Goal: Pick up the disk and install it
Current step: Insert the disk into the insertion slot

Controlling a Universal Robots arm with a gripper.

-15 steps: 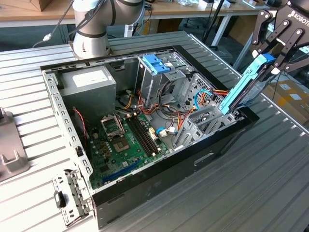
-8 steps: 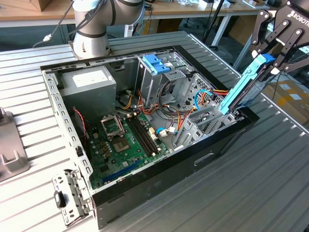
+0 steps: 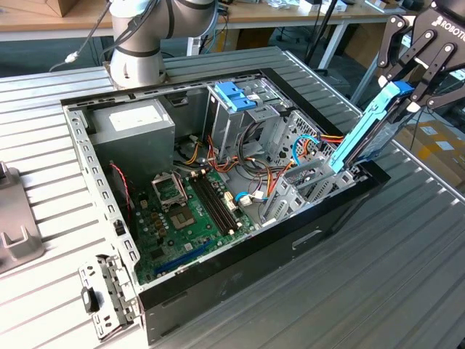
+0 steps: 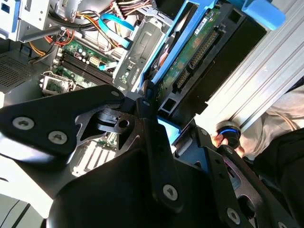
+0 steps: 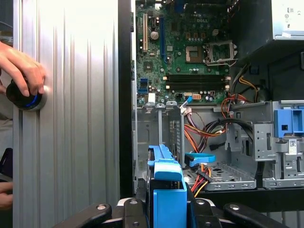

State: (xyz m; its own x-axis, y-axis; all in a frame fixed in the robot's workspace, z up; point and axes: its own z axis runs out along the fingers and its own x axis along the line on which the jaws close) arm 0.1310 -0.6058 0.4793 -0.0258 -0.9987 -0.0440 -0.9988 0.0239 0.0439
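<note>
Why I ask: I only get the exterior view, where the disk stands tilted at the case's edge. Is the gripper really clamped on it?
Observer: Yes. In the first wrist view the disk sits gripped between the fingers of the gripper, its blue rail towards the camera.
Operator: Which side of it is bare?
Observer: In the second wrist view its green circuit board, with the connector row, faces the camera.
Operator: Anyone near the table?
Observer: Yes. In the first wrist view a person's hand rests on a black knob with a blue ring, on the ribbed table beside the case.
</note>
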